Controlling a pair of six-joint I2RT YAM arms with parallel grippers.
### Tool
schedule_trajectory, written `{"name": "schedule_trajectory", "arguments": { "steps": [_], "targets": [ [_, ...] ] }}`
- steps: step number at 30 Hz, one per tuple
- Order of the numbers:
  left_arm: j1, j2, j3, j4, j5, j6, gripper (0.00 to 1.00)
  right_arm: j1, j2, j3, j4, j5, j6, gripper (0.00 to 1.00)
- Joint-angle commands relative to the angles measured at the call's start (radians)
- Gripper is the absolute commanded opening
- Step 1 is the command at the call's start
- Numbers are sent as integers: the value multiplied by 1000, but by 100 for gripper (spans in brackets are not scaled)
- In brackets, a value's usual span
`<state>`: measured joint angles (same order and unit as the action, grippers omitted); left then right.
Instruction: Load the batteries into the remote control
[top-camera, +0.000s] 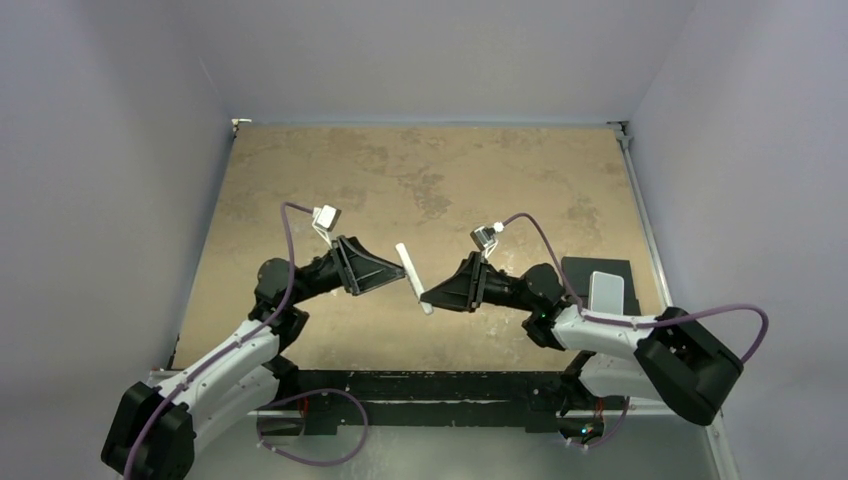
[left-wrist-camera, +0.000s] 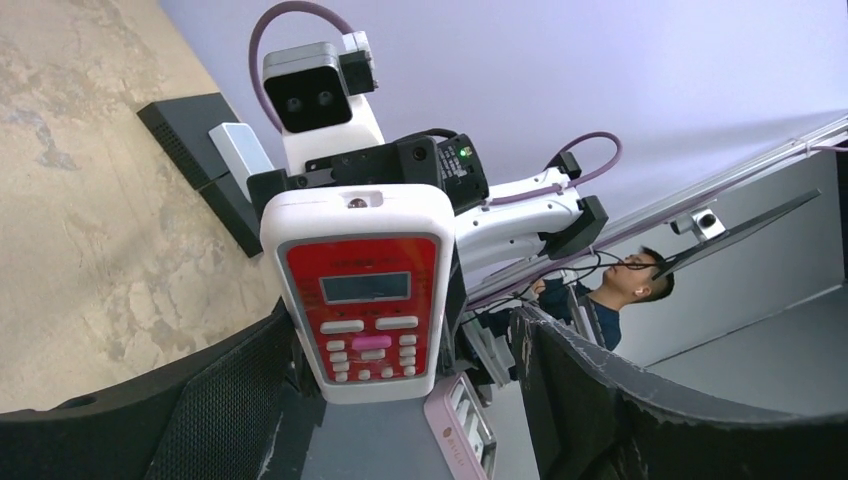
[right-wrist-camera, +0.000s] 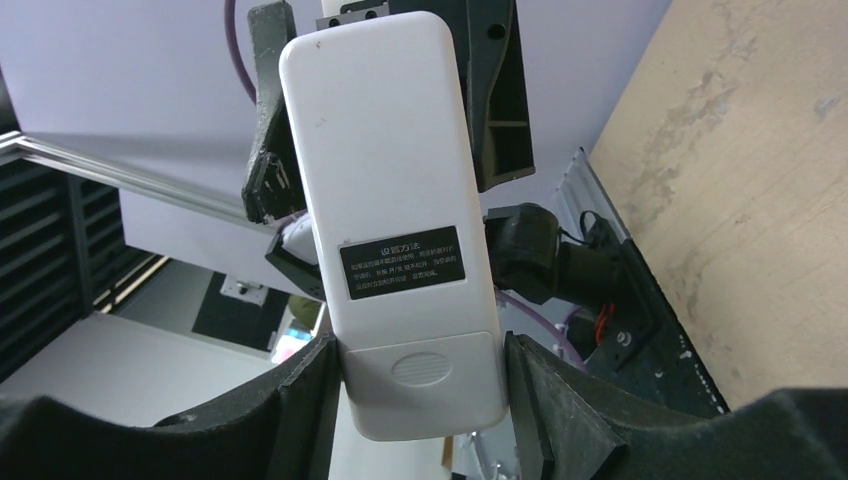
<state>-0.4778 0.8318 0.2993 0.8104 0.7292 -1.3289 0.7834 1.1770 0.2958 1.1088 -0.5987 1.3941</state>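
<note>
With the right gripper (right-wrist-camera: 420, 355) clamped across the cover end of the remote control (right-wrist-camera: 390, 180), close the wide-open, empty left gripper (left-wrist-camera: 400, 320) squarely on its side edges.

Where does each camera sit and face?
Top external: above and behind, looking down at the table; left arm and right arm show.
Left wrist: on the left arm, facing the remote control's red front; open left gripper frames it.
Right wrist: on the right arm, facing its white back; right gripper clamps it.
Both wrists share the remote control.
</note>
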Motion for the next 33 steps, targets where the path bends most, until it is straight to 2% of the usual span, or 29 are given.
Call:
{"name": "schedule_trajectory", "arguments": {
  "steps": [1, 6, 13, 17, 23, 33],
  "targets": [
    [8, 12, -4, 144, 13, -57, 80, 7, 51, -6, 230, -20, 84, 0],
    [8, 10, 5, 100, 8, -46, 80, 25, 53, 23, 168, -9, 59, 0],
    [8, -30, 64, -135, -17, 69, 79, 37, -61, 90, -187, 67, -122, 0],
    [8, -48, 86, -214, -35, 107, 76, 37, -98, 109, -272, 96, -156, 0],
    [8, -45, 88, -237, -43, 111, 75, 47, -92, 111, -300, 119, -170, 0],
    [8, -31, 94, -230, -41, 113, 75, 78, -73, 120, -242, 120, -152, 0]
  ]
}}
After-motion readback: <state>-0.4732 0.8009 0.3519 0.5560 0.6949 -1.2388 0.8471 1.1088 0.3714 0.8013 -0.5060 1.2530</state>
